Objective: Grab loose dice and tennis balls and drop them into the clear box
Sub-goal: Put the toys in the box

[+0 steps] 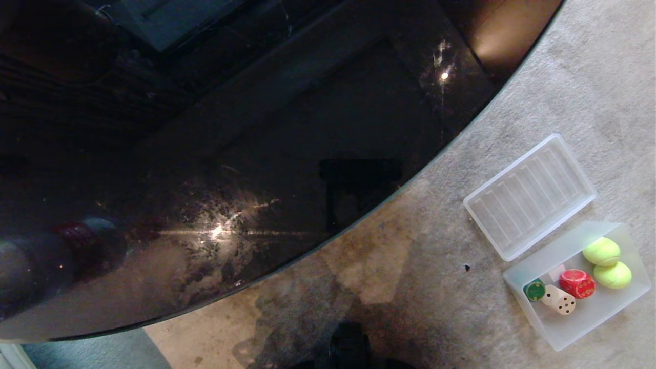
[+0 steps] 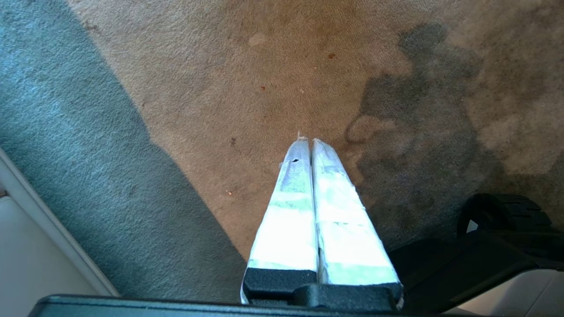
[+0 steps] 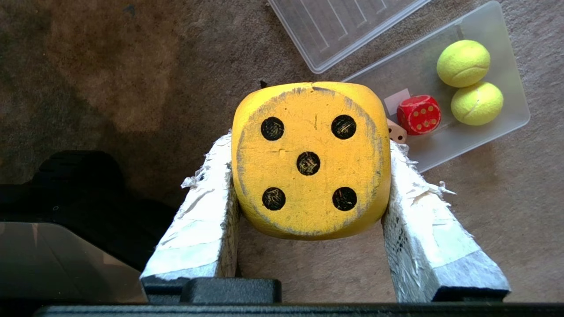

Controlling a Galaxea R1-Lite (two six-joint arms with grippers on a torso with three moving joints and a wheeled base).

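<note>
A: The right gripper [image 3: 310, 176] is clamped on the yellow die [image 3: 310, 160], five-pip face toward the wrist camera, one taped finger on each flank. It hangs over carpet [image 1: 420, 287], short of the clear box [image 1: 605, 323].

B: And the box?

A: Both tennis balls [image 1: 601, 251] sit touching at its far end, with the red die [image 1: 577, 283], beige die [image 1: 559, 300] and green die [image 1: 534, 290] beside them. The ribbed lid [image 1: 529, 196] lies just next to the box, on its table [image 1: 205, 128] side.

B: What worries you?

A: Letting go here would, I think, drop the die on carpet outside the box. Too far towards the lid and it could land on that instead. Dropped hard, it may knock the red die or bounce over the shallow wall.

B: Left gripper [image 2: 308, 143]?

A: Pinched together, holding nothing, parked over carpet well apart from the box.
</note>
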